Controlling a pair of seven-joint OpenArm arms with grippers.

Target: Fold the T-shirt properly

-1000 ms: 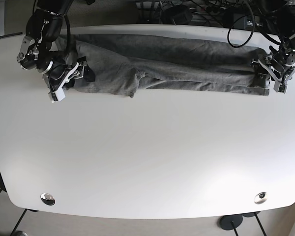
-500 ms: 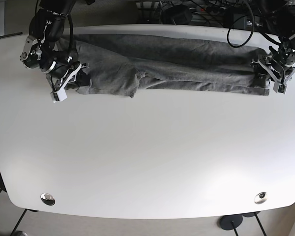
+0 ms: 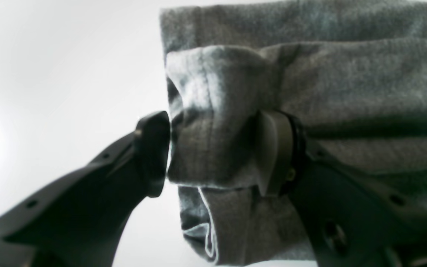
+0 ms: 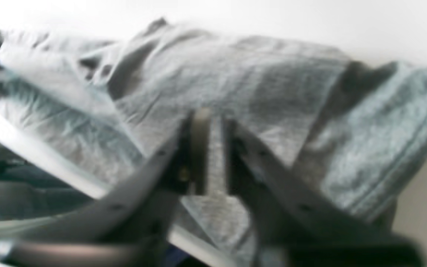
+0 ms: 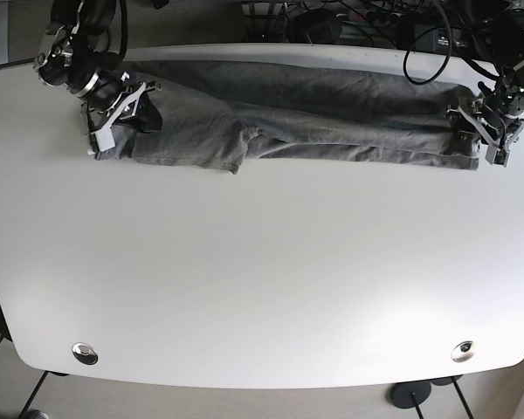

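A grey T-shirt (image 5: 314,113) lies stretched in a long, creased band across the back of the white table (image 5: 262,271). At its left end in the base view my right gripper (image 5: 113,118) is nearly shut above the shirt. The blurred right wrist view shows that gripper (image 4: 209,148) with nothing pinched between nearly touching fingers. At the shirt's right end my left gripper (image 5: 482,140) stands part open around the other edge. In the left wrist view this gripper (image 3: 213,155) has loose T-shirt (image 3: 347,81) lying between its pads.
Black cables and dark equipment (image 5: 367,22) crowd the area just behind the table's far edge. Two round metal fittings (image 5: 85,353) (image 5: 462,351) sit near the table's front corners. A black stand foot (image 5: 410,394) shows below the front edge.
My right arm has moved toward the table's far edge, leaving the shirt's left end on the table. The left arm and its end of the shirt have stayed put.
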